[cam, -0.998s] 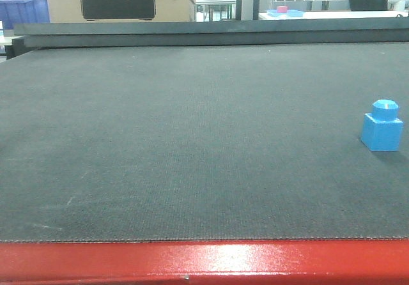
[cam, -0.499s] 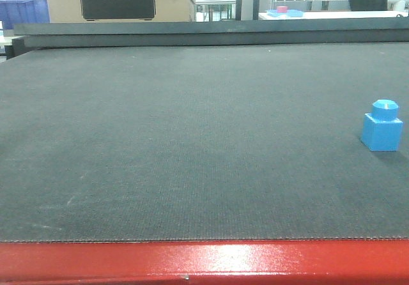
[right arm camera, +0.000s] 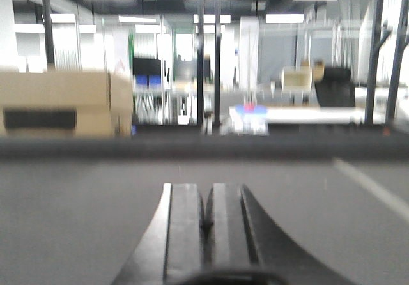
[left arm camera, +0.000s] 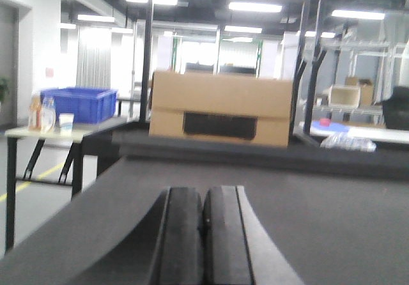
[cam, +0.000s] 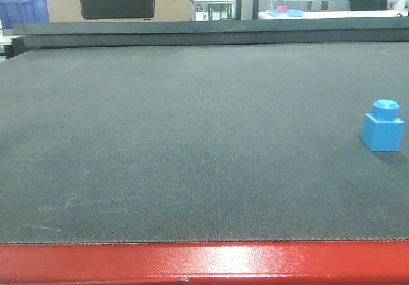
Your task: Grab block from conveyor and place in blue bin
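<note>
The conveyor (cam: pixel 192 138) lies flat and open from its red frame edge (cam: pixel 204 262) to the raised dark rail (cam: pixel 204 32) along its far side. The block (cam: pixel 382 126) stands alone on it near the right border. Behind the rail a cardboard box (cam: pixel 118 0) rises like a wall, and the blue bin (cam: pixel 22 7) sits off the far left corner on a side surface (left arm camera: pixel 89 129).

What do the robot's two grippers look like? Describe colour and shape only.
The left gripper has two dark grey matte fingers with flat, squared tips, their outer edges flaring toward the base. The right gripper looks the same. No cables or markings show; the arms are out of view.
</note>
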You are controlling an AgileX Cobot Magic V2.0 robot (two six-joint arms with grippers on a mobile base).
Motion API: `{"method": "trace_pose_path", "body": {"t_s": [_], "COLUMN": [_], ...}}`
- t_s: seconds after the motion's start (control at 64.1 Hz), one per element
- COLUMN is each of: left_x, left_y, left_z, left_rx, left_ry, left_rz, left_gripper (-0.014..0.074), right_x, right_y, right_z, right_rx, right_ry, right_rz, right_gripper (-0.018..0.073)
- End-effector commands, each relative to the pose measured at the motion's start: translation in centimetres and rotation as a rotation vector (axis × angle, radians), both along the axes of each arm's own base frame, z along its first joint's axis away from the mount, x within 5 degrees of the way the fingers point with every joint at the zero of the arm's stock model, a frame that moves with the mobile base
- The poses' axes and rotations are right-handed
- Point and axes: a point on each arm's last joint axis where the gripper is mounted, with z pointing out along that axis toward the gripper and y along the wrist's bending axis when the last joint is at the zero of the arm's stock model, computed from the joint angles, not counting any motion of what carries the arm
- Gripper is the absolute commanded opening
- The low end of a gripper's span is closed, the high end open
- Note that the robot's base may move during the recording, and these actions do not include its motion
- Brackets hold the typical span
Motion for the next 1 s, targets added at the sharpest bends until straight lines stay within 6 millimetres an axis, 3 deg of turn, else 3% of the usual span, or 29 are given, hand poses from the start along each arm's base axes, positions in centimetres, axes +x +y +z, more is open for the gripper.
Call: {"method": "trace_pose_path", "body": {"t_s": [0.0,0.109,0.187,0.327,0.39,0.452,0.592,0.733,0.982], "left_x": [-1.4,-2.5,-2.4,-1.9,-1.1,-0.3,1.1,2.8,7.1], "left_y": [-0.2,-0.4,-0.5,-0.6,-0.5,-0.5,-0.4,-0.4,-1.2], "left_z": [3.9,8.6,11.0,15.2,16.3,16.9,17.2,17.2,17.4], "left_rx": [-0.005,-0.001,-0.001,-0.001,-0.002,-0.003,0.048,0.082,0.063], "left_ry": [-0.035,0.016,0.09,0.189,0.239,0.289,0.333,0.471,0.682], "left_rz": [-0.011,-0.026,-0.035,-0.047,-0.051,-0.058,-0.073,-0.074,-0.13], "left_gripper": [-0.0111,-0.0073,0.0001,0.0248,0.0351,0.0468,0.0595,0.0587,0.0587], "right_x": [-1.6,-2.3,-1.8,0.4,1.9,3.1,4.7,6.0,10.9], "right_y": [0.0,0.1,0.3,0.6,0.7,0.8,1.0,1.2,3.2], "right_z": [3.7,7.3,9.2,11.6,12.1,12.1,12.2,12.9,14.5], "right_rx": [0.002,-0.006,-0.013,-0.025,-0.027,-0.029,-0.029,-0.04,-0.126], "right_ry": [-0.053,-0.002,0.064,0.188,0.234,0.273,0.295,0.398,0.695], "right_rz": [0.006,0.036,0.062,0.084,0.084,0.085,0.082,0.095,0.192], "right_gripper": [-0.0163,-0.0131,-0.0026,0.0309,0.0475,0.0578,0.057,0.057,0.057]}}
